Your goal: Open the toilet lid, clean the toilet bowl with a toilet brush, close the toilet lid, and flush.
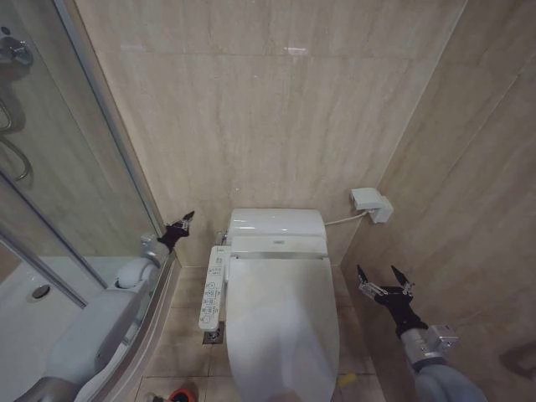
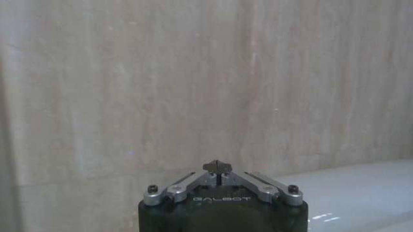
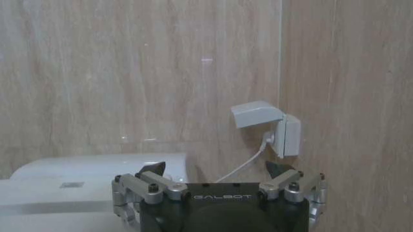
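Observation:
The toilet lid lies down flat, glossy white, covering the toilet bowl, which is hidden beneath it. A small green-yellow strap shows at the lid's right edge. The white button panel runs along the toilet's left side. At the bottom edge of the head view, the red holder of the toilet brush peeks in; the brush itself I cannot make out. My left gripper hovers left of the tank, shut on nothing. My right gripper stands open to the right of the lid, above the floor.
The white tank backs onto the beige tiled wall. A covered wall socket with a cable sits at the right corner. A glass shower enclosure closes off the left. The side wall stands close on the right.

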